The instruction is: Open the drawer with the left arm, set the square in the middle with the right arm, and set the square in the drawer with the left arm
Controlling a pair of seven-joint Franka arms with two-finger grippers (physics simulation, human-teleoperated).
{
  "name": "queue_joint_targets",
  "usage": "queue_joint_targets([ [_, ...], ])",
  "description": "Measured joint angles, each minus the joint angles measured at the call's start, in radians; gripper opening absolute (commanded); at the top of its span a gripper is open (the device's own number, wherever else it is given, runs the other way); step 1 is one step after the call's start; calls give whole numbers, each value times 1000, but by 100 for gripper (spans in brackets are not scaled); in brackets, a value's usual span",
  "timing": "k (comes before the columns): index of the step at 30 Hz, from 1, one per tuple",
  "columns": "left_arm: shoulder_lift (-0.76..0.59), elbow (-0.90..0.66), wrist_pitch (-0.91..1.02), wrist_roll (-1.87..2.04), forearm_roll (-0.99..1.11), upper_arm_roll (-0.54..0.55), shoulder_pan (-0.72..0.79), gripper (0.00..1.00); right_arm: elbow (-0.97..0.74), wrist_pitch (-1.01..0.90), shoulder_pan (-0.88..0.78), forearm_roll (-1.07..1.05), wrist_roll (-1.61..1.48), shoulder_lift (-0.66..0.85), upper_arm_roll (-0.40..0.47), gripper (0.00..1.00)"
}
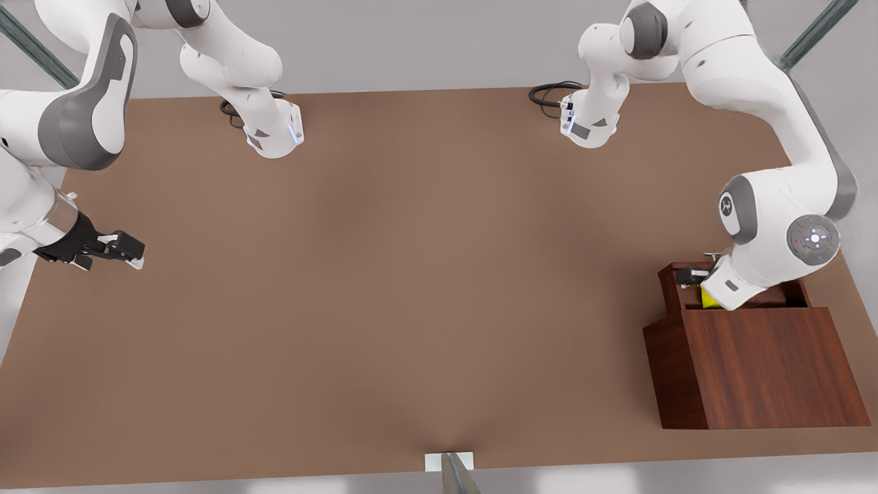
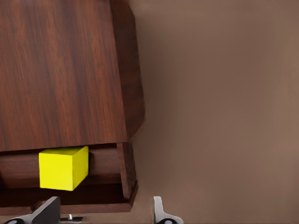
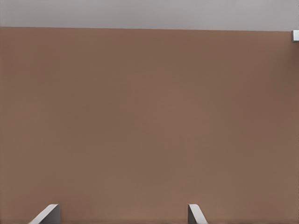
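On the front view's right I saw the left gripper (image 1: 694,274) over the pulled-out drawer (image 1: 675,285), the square (image 1: 709,299) probably inside. From the left wrist, fingers (image 2: 46,211) were spread, the square (image 2: 63,167) free in the drawer (image 2: 107,165). The right gripper (image 1: 130,250) waited with fingers (image 3: 46,213) apart over the table (image 3: 149,121).

There are two white robot arms, one at the front view's left (image 1: 75,123) and one at the front view's right (image 1: 768,137), and each carries one black hand: the right hand (image 1: 127,250) and the left hand (image 1: 693,276), two hands in all. One brown counter (image 1: 411,274) holds one wooden box (image 1: 761,363) with one drawer (image 1: 675,285). One yellow cube (image 2: 63,168) lies in that drawer, and two black cables (image 1: 549,92) curl at the arm bases.
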State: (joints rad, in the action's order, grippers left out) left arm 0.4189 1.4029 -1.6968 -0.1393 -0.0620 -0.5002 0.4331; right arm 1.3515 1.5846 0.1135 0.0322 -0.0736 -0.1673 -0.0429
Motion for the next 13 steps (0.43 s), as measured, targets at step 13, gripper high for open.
queue_joint_targets([
  [13, -180, 71, -80, 250, 226, 657, -435, 100, 0, 0, -3, 0, 1, -2, 0, 100],
])
